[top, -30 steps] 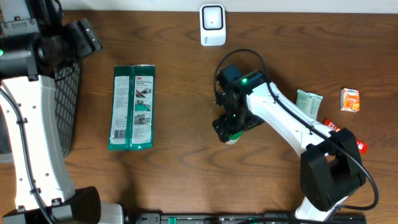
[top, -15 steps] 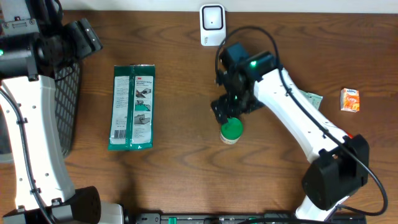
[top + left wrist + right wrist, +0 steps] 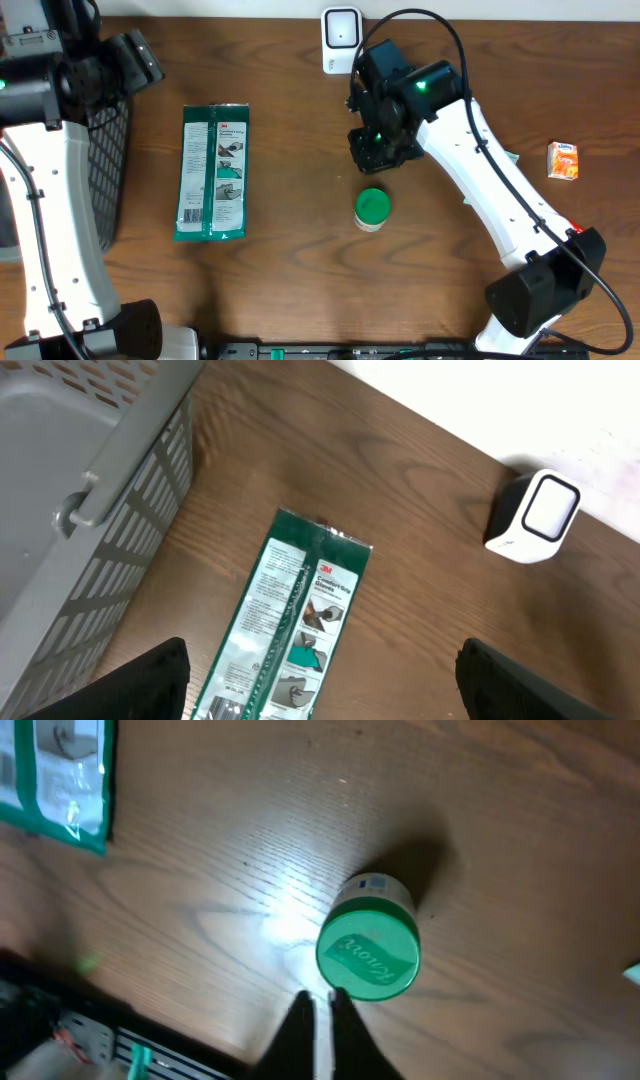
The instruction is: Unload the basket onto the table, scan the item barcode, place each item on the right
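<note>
A small jar with a green lid (image 3: 372, 209) stands upright on the wooden table, also in the right wrist view (image 3: 368, 950). My right gripper (image 3: 373, 152) hangs above the table just behind the jar, shut on nothing; its closed tips (image 3: 320, 995) are well above the lid. The white barcode scanner (image 3: 342, 40) stands at the back edge, its window showing in the left wrist view (image 3: 536, 518). A long green packet (image 3: 211, 172) lies flat at the left. My left gripper (image 3: 322, 660) is high above that packet (image 3: 290, 630), open and empty.
A grey mesh basket (image 3: 108, 170) stands at the far left (image 3: 70, 520). An orange box (image 3: 563, 160), a pale green packet partly under the right arm (image 3: 510, 157) and a red item (image 3: 580, 234) lie at the right.
My right gripper rose off the green-lidded jar, moved back toward the scanner and closed its jaws. The jar stays standing on the table. The left arm has not moved.
</note>
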{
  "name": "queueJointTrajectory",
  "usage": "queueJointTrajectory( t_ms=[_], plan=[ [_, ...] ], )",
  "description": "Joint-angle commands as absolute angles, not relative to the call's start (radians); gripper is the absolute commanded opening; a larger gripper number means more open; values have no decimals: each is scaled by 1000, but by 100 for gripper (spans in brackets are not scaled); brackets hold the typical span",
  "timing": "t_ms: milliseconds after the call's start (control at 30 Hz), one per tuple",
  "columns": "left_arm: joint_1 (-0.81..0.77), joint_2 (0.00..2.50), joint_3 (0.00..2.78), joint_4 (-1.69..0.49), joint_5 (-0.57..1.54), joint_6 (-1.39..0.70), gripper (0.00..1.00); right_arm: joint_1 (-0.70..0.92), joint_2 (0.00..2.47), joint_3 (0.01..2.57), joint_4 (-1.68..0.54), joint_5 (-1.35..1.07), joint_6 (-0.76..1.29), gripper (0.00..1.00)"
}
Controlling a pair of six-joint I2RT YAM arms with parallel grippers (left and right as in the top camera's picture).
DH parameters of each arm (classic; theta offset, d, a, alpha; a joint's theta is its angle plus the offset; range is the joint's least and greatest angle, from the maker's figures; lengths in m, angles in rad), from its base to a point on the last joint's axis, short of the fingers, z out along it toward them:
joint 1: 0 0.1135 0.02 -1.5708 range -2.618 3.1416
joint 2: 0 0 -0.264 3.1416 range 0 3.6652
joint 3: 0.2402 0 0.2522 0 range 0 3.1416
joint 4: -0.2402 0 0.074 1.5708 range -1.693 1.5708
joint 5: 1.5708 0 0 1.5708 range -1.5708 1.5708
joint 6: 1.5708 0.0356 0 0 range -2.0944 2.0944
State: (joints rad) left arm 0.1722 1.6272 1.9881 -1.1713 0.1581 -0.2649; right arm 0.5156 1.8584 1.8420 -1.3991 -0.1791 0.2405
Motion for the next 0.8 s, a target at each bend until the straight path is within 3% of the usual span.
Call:
queueJointTrajectory(
  t_ms=[0, 33, 67, 100, 133, 200, 767],
  plan=[
    [176, 1630, 1993, -1174, 164, -256, 85, 515, 1858, 1852, -1404, -153, 349, 1],
    [176, 1630, 1993, -1174, 164, -256, 85, 517, 1858, 1851, -1405, -147, 353, 2],
    [176, 1630, 1993, -1174, 164, -256, 85, 521, 1858, 1850, -1406, -146, 355, 9],
    [176, 1630, 1993, -1174, 164, -256, 85, 526, 1859, 1848, -1406, -146, 356, 28],
    [176, 1630, 1993, -1174, 164, -256, 85, 531, 1859, 1846, -1406, -146, 364, 63],
    [176, 1630, 1993, -1174, 164, -256, 85, 543, 1859, 1841, -1404, -146, 374, 99],
    [176, 1630, 1993, -1174, 164, -256, 85, 605, 1859, 1602, -1362, -102, 553, 99]
  ],
)
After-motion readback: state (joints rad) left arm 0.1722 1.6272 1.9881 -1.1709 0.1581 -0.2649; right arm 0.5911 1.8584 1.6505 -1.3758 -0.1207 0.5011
